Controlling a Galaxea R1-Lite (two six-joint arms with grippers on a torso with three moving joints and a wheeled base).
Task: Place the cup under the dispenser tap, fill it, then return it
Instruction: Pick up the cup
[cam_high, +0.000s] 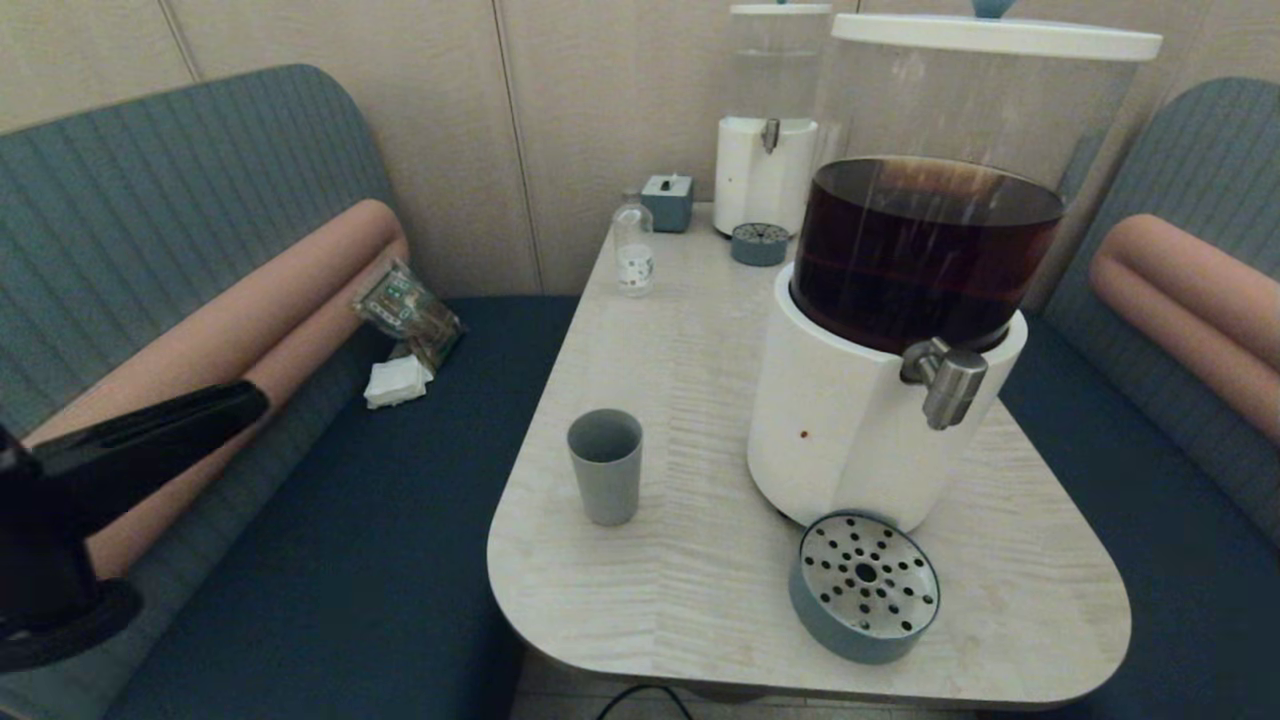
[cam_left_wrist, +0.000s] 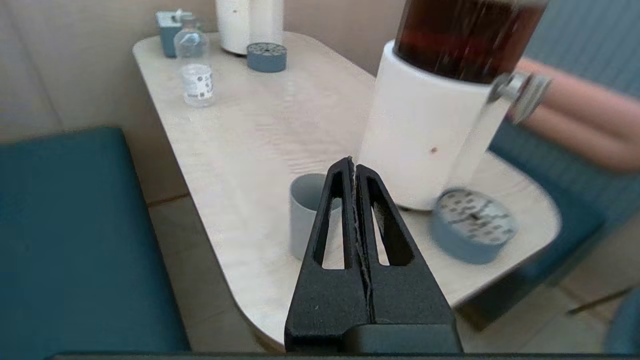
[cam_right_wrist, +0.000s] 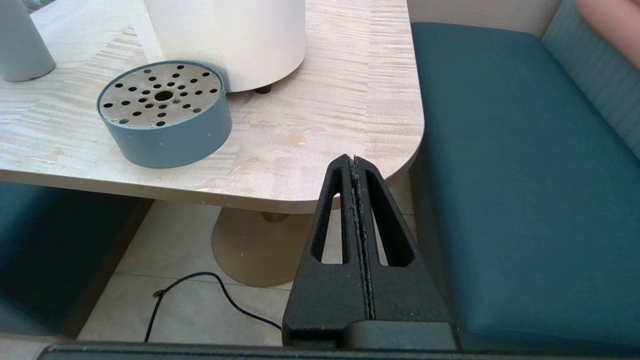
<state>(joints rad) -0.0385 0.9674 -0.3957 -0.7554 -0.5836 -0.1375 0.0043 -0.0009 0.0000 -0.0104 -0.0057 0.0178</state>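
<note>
- Cup (cam_high: 605, 465) upright on table (cam_high: 700, 600), near the front left edge, empty, apart from dispenser tap (cam_high: 945, 378)
- left gripper (cam_left_wrist: 355, 167) off the left edge, jaws closed, holding nothing; right gripper (cam_right_wrist: 354, 165) below the front right corner, jaws closed, empty

Head overlooks table (cam_high: 700, 330); wrists low, both sharing drip tray (cam_right_wrist: 165, 112).

Left arm: low at the left edge of the head view, reaching forward.
Left gripper (cam_left_wrist: 355, 167): fingers pressed together, nothing between them.
Right gripper (cam_right_wrist: 354, 165): fingers closed flush, empty, held low, seen only by its wrist camera.
</note>
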